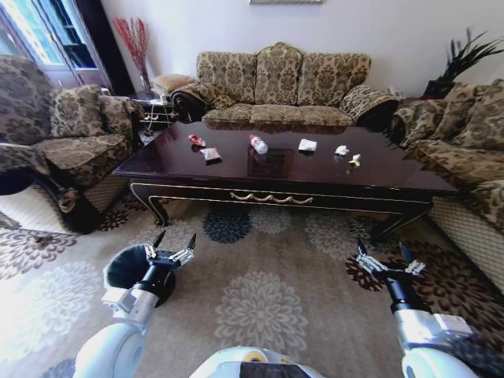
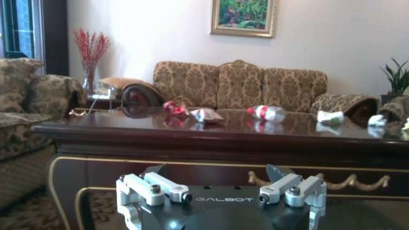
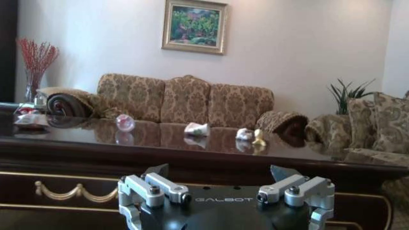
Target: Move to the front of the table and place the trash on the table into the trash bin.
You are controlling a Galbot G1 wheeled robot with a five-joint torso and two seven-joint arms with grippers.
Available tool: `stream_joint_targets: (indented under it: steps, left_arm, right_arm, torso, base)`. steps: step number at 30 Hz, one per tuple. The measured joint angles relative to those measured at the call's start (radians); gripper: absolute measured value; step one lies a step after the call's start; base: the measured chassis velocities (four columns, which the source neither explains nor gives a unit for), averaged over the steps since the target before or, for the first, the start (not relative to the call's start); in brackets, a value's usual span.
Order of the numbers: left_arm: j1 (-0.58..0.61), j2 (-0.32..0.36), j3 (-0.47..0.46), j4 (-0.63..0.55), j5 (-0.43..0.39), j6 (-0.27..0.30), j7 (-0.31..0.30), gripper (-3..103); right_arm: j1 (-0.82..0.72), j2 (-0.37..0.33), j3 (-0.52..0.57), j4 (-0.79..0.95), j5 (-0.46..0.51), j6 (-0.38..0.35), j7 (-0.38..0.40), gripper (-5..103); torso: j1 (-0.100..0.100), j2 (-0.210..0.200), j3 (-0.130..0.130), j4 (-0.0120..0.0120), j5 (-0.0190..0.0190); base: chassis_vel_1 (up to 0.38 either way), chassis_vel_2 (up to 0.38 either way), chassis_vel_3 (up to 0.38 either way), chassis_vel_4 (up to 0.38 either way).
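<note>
The dark glossy table [image 1: 236, 177] stands ahead of me across the patterned rug. The trash lies across its middle and near half: a red wrapper [image 1: 194, 140], a red-and-white wrapper [image 1: 210, 153], a clear bottle [image 1: 258, 144] with a red cap, a white paper wad [image 1: 307, 145], a smaller wad [image 1: 342, 150] and a yellowish scrap [image 1: 355, 161]. The trash bin [image 1: 116, 272] sits on the rug at my lower left, partly behind my left arm. My left gripper [image 1: 174, 244] hangs open and empty beside the bin. Lower right, my right gripper [image 1: 383, 253] is open and empty too. In the left wrist view the bottle [image 2: 267, 113] lies beyond the open gripper [image 2: 216, 173].
Patterned sofas surround the table: one behind it [image 1: 279, 87], an armchair at left [image 1: 63, 134], another sofa at right [image 1: 465, 150]. A vase of red twigs [image 1: 135, 43] stands back left and a plant [image 1: 465, 59] back right. Open rug lies between me and the table.
</note>
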Motion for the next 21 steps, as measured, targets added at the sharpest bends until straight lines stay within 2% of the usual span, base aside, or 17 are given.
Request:
stream_joint_targets:
  steps: [12,21]
  left_arm:
    - [0.012,-0.034,-0.009,0.006,0.014,-0.023,0.000,100]
    - [0.010,-0.035,0.004,0.030,0.022,-0.036,-0.020,100]
  right_arm:
    - [0.028,-0.020,-0.056,-0.017,-0.061,-0.018,0.013,100]
    - [0.039,-0.024,-0.061,-0.034,-0.066,-0.022,-0.017,100]
  torso:
    - [0.000,0.000,0.000,0.0001,-0.0002]
    - [0.000,0.000,0.000,0.0003,-0.0001]
  base:
    - [0.324,0.325,-0.324,-0.321]
    - [0.344,0.311,-0.332,-0.322]
